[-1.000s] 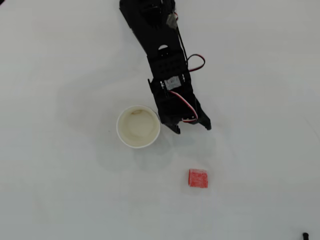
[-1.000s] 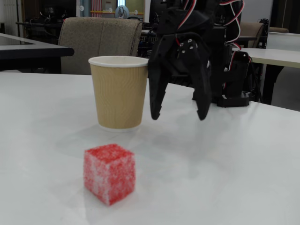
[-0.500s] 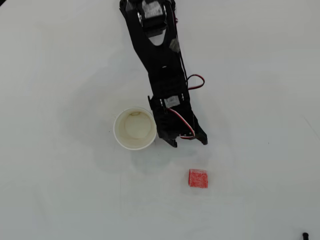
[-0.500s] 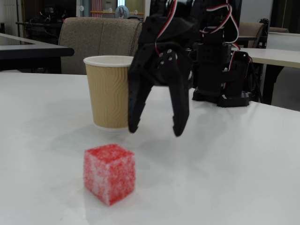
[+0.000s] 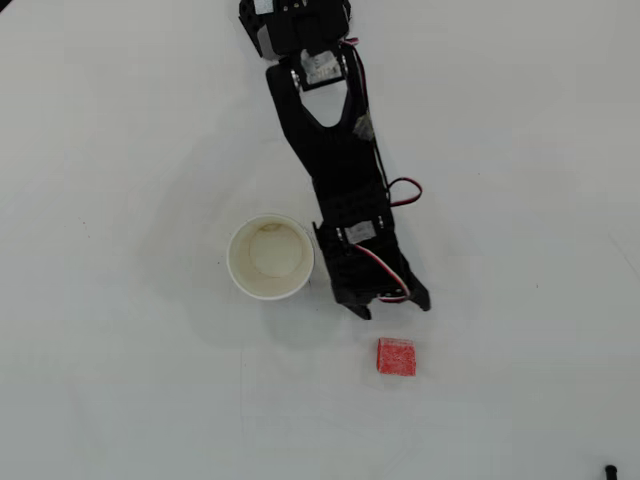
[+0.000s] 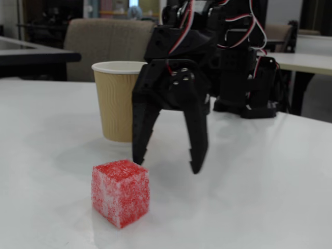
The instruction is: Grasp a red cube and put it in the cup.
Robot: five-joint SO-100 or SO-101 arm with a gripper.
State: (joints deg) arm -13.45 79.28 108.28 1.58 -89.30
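Here, claw (image 6: pixel 167 165) spread wide (holding nothing), just behind red cube (image 6: pixel 120 193); cup (image 5: pixel 270 257) upright beside it; no legible writing.

One small bright red cube with a speckled, spongy surface (image 5: pixel 396 356) lies on the desk; the fixed view shows the same single block (image 6: pixel 120 192). One round paper cup (image 5: pixel 270 257) stands there, white-rimmed and cream inside from overhead, ribbed tan on its outer wall in the fixed view (image 6: pixel 118 100). One black robot arm with red and white wiring (image 5: pixel 335 150) is present, carrying one two-fingered pincer (image 6: pixel 167 162). There is one white desk (image 5: pixel 120 380) under them. One small dark object (image 5: pixel 610 470) sits at the overhead view's lower right corner, too small to identify.
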